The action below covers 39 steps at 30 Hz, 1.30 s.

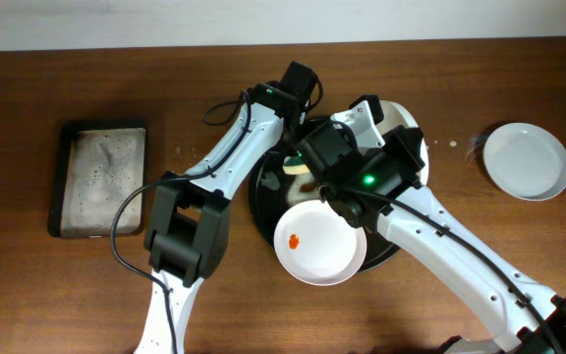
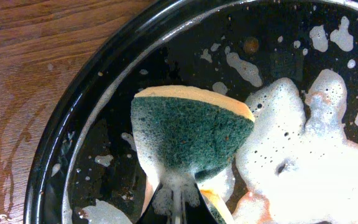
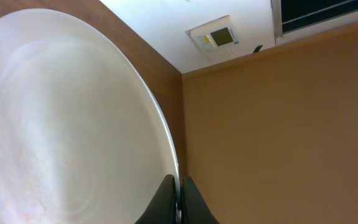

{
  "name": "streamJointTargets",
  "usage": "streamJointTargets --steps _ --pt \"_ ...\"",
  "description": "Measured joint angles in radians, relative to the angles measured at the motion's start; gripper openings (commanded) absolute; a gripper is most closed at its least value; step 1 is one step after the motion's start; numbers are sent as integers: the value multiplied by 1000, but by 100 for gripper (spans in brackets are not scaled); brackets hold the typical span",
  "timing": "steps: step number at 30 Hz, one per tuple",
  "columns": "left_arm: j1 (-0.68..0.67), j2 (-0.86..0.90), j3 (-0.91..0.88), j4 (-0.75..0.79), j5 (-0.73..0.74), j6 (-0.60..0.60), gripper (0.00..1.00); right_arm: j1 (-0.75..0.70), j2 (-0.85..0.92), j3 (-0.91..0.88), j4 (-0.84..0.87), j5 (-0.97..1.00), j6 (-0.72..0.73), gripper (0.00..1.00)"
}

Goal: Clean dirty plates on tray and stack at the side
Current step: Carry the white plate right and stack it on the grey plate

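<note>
Left wrist view: the left gripper (image 2: 178,204) is clenched on a yellow sponge with a green scouring face (image 2: 188,134), its fingers pinching the sponge's lower tip. The sponge hangs over the large round black tray with a raised rim (image 2: 89,102). The wet floor of the tray carries white soapy foam (image 2: 303,149), thickest toward 3 o'clock of the sponge and tinged orange at its lower edge.

In the right wrist view the right gripper (image 3: 179,202) is clamped on the rim of a round shallow white plate (image 3: 61,124), which fills the picture from 9 o'clock.

Overhead, a second white plate sits tilted at the tray's 6 o'clock edge – a small orange smear (image 1: 293,239) marks its face. The clamped plate (image 1: 401,113) shows at the tray's 1 o'clock, partly hidden by the arms. A third white plate (image 1: 527,160) lies on the brown wooden table (image 1: 28,285) at 3 o'clock, well apart from the tray. A smaller rectangular black tray (image 1: 98,179) – foamy inside – lies at 9 o'clock.
</note>
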Motion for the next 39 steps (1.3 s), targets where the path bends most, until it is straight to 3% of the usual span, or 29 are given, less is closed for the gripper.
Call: streamJointTargets --steps 9,13,19,22,27,31,36,37,38,39 --pt "0 0 0 0 0 0 1 0 0 0 0 18 2 4" --pt "0 0 0 0 0 0 1 -41 -1 0 -23 -153 60 4" --pt "0 0 0 0 7 0 1 -322 -2 3 -47 -542 153 4" --pt "0 0 0 -1 8 0 1 -544 -2 85 -57 -859 215 4" --pt "0 0 0 0 8 0 1 -975 -2 118 -16 -1138 307 4" --pt "0 0 0 -1 8 0 1 -1234 88 123 71 -1204 349 4" --pt "0 0 0 0 8 0 1 -1321 329 121 221 -1261 372 5" --pt "0 0 0 -1 8 0 1 -1321 349 121 254 -1263 372 11" --pt "0 0 0 -1 8 0 1 -1321 364 121 285 -1263 378 33" --pt "0 0 0 -1 8 0 1 -1321 367 121 293 -1262 375 43"
